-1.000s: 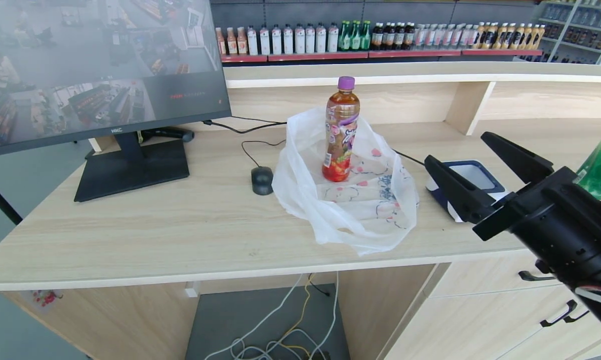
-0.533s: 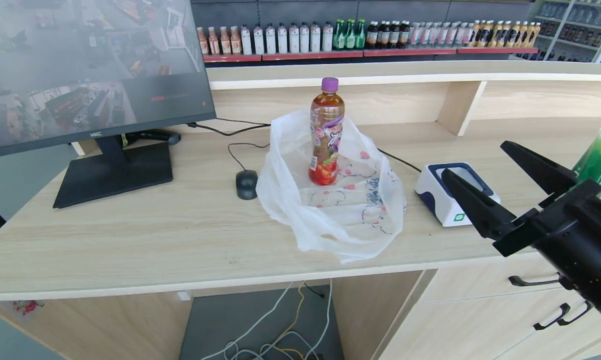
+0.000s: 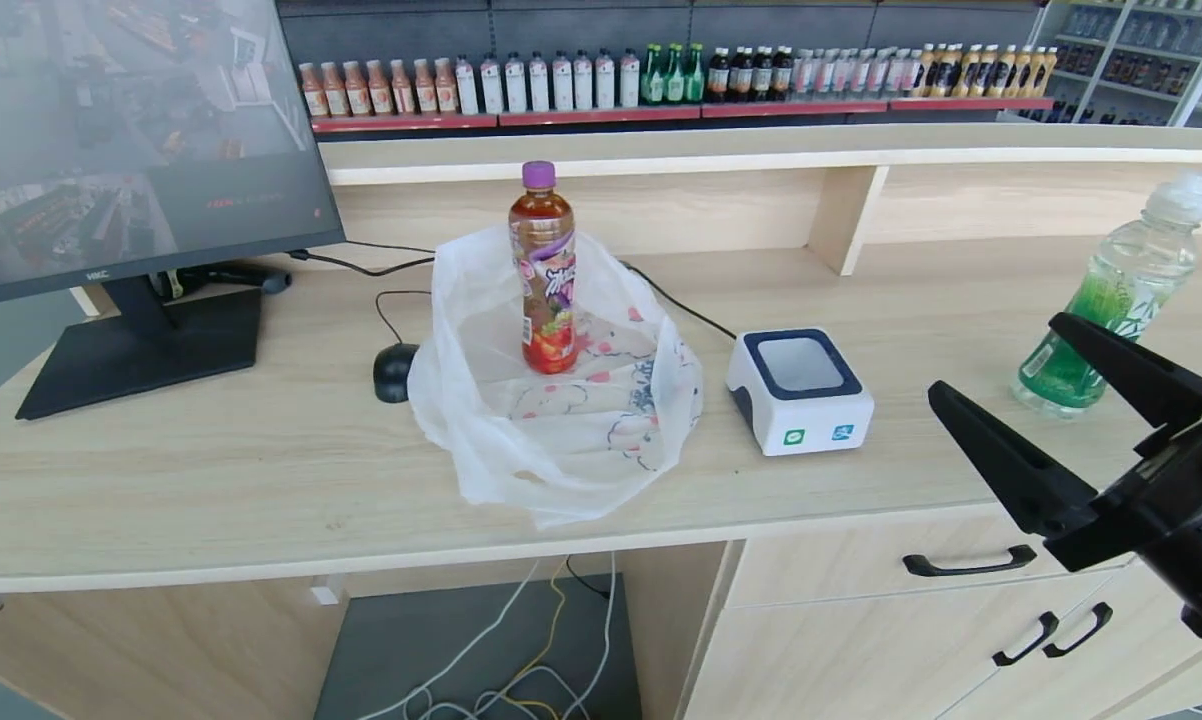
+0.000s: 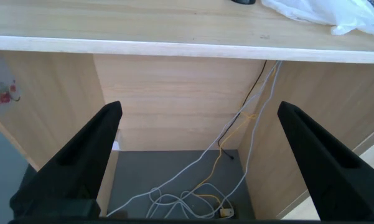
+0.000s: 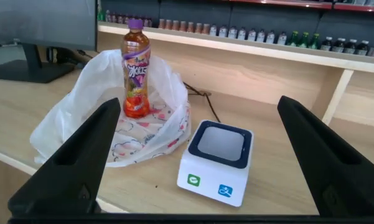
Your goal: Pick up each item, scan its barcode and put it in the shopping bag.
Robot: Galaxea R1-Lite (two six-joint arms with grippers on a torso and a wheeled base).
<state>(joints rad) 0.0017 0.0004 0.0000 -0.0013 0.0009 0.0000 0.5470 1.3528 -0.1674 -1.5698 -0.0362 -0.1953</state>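
The right gripper (image 3: 996, 358) is released and empty, held off the front edge of the surface (image 3: 211, 480) at 4 o'clock, fingers aimed toward 10 o'clock. The green bottle (image 3: 1111, 300) stands upright at the gripper's 2 o'clock. The purple-capped bottle (image 3: 543, 275) stands in the shopping bag (image 3: 561, 440) at its 10 o'clock. The left gripper (image 4: 199, 109), likewise released, sits just off the surface edge.

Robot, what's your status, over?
Left pincer open, right pincer open. Orange bottle upright in shopping bag; green bottle on counter, right of scanner. Nothing blocking it.
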